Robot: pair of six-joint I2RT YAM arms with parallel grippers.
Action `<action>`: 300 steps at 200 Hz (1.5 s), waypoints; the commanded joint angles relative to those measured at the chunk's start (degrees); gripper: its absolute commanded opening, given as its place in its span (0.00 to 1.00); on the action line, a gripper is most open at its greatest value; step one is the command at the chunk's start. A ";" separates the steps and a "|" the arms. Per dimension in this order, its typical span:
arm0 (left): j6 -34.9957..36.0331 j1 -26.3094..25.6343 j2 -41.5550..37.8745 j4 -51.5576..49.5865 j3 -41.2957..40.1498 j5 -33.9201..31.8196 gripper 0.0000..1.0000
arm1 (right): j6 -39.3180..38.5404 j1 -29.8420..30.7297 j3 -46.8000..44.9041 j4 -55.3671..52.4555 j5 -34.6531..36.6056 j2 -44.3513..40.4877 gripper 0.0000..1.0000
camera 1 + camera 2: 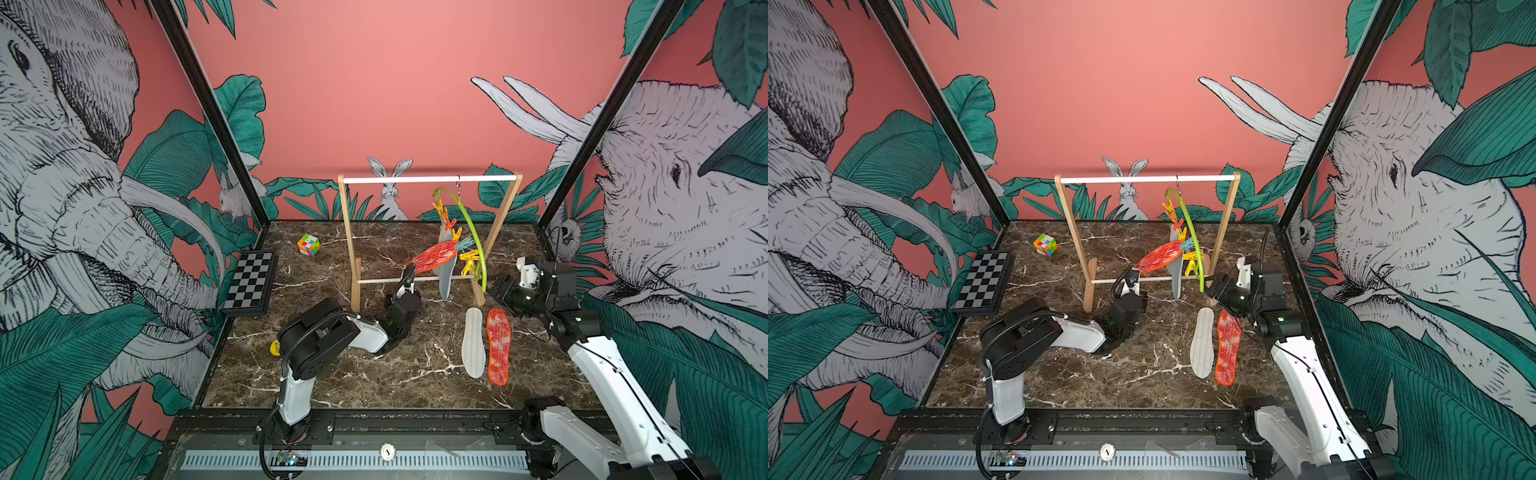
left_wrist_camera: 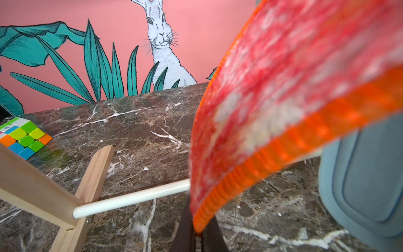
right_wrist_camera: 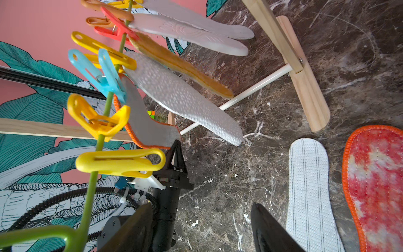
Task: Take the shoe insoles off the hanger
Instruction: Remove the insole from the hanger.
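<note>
The lime-green hanger (image 1: pixel 471 226) hangs by its hook from the rack's white rod, with coloured clips (image 3: pixel 102 74) along it. A mottled red insole (image 1: pixel 434 257) is clipped to it and slants out to the left. My left gripper (image 1: pixel 409 270) is shut on that insole's free orange-edged tip (image 2: pixel 202 218). A blue-grey insole (image 1: pixel 445 278) hangs straight down behind. The right wrist view also shows light grey (image 3: pixel 181 98), mustard (image 3: pixel 181 65) and white (image 3: pixel 189 35) insoles clipped on. My right gripper (image 1: pixel 496 286) stands open and empty beside the hanger's lower end.
A white insole (image 1: pixel 473 343) and a red insole (image 1: pixel 498 347) lie flat on the marble table, front right of the wooden rack (image 1: pixel 347 232). A colour cube (image 1: pixel 308 244) sits at the back left, and a chessboard (image 1: pixel 251 282) leans at the left edge.
</note>
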 commanded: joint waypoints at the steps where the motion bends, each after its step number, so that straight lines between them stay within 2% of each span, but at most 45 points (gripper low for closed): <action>1: -0.95 0.39 -3.66 -1.88 -0.52 0.88 0.00 | 0.93 -0.39 -0.78 3.55 0.61 -0.02 0.72; 97: -0.42 2.72 -9.81 -7.82 -1.69 5.07 0.00 | 7.49 -0.92 -0.24 13.04 -0.60 3.33 0.77; 178: 2.66 6.05 -15.46 -12.23 -2.76 12.22 0.00 | 19.67 -2.54 0.44 26.01 -2.18 7.70 0.76; 221: 2.58 7.42 -15.66 -15.39 -1.20 14.68 0.00 | 26.43 -2.68 -2.21 37.67 -1.80 10.38 0.76; 300: 2.27 8.71 -14.49 -18.40 2.19 17.28 0.00 | 31.80 -2.46 0.07 45.89 -3.69 17.34 0.79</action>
